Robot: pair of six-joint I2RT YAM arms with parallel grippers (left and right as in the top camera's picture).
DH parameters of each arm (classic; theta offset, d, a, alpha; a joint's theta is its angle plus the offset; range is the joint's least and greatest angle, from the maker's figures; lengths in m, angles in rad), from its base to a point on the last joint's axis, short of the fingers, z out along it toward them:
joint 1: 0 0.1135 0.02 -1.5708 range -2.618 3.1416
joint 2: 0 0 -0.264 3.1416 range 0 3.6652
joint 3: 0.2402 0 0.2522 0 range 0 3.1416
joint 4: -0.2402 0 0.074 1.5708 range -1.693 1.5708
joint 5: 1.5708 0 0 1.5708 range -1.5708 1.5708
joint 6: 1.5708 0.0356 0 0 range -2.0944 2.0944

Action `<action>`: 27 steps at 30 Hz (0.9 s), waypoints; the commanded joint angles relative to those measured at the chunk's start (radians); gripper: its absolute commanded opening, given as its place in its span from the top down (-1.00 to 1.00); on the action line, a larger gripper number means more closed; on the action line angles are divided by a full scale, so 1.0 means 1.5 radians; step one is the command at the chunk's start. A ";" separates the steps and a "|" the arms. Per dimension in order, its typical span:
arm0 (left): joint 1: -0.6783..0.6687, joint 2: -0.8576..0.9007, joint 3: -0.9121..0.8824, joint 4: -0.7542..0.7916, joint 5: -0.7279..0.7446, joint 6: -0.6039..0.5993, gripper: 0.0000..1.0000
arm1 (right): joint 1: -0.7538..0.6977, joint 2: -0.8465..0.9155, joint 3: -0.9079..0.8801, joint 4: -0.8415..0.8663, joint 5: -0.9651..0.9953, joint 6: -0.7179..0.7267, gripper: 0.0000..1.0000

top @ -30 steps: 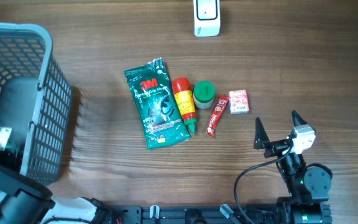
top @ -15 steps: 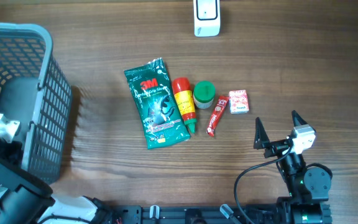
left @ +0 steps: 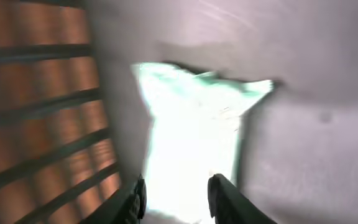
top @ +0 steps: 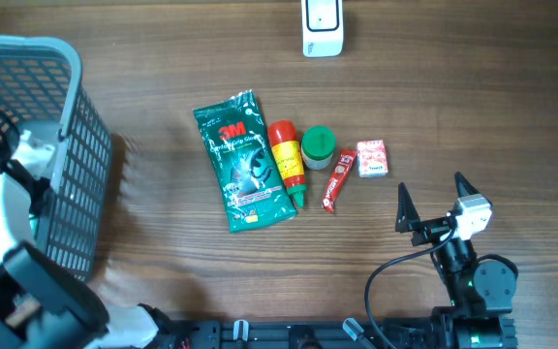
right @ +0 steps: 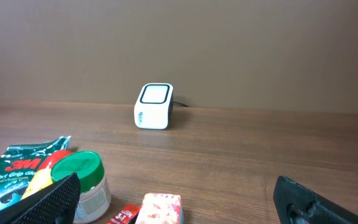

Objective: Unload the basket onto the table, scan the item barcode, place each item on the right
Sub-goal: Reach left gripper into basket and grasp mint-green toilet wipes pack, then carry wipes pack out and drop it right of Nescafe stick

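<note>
In the left wrist view a blurred white and teal packet lies over the grey basket floor. My left gripper is part open above its near end, one dark finger at each side. From overhead the left arm reaches into the grey basket and its jaws are hidden. The white barcode scanner stands at the table's far edge, also in the right wrist view as the scanner. My right gripper rests open at the front right, nothing between its fingers.
Laid out mid-table are a green 3M pack, a red and yellow bottle, a green-lidded jar, a red sachet and a pink box. The basket's mesh wall stands left of the packet.
The left arm has moved toward the far side inside the basket, and its jaws have narrowed from wide open to part open. The right arm has not moved.
</note>
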State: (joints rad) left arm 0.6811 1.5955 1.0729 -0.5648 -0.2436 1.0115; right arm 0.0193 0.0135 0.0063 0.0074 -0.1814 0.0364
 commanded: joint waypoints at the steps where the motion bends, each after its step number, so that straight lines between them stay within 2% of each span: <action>1: 0.010 -0.091 0.020 0.032 -0.013 -0.086 0.28 | 0.003 -0.006 -0.001 0.003 0.006 -0.006 -0.99; 3: 0.012 -0.127 0.020 0.060 -0.011 -0.117 0.30 | 0.003 -0.006 -0.001 0.003 0.006 -0.006 -0.99; 4: 0.012 -0.145 0.020 0.072 -0.005 -0.136 0.09 | 0.003 -0.006 -0.001 0.003 0.006 -0.006 -1.00; 6: 0.012 -0.167 0.020 0.071 0.021 -0.171 -1.00 | 0.003 -0.006 -0.001 0.003 0.006 -0.006 -0.99; 10: 0.015 -0.160 0.012 0.027 0.056 -0.179 -1.00 | 0.003 -0.006 -0.001 0.003 0.006 -0.006 -0.99; 13: 0.035 -0.129 0.003 -0.031 0.210 -0.179 -1.00 | 0.003 -0.006 -0.001 0.003 0.006 -0.006 -0.99; 15: 0.053 -0.102 -0.005 -0.040 0.257 -0.179 -1.00 | 0.003 -0.006 -0.001 0.003 0.006 -0.006 -1.00; 20: 0.096 -0.029 -0.007 -0.039 0.257 -0.178 -1.00 | 0.003 -0.006 -0.001 0.003 0.006 -0.006 -1.00; 27: 0.133 0.096 -0.007 0.035 0.265 -0.171 -1.00 | 0.003 -0.006 -0.001 0.003 0.006 -0.006 -0.99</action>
State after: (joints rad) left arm 0.8738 1.6573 1.0710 -0.5343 0.1226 0.7570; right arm 0.0193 0.0135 0.0063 0.0074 -0.1814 0.0364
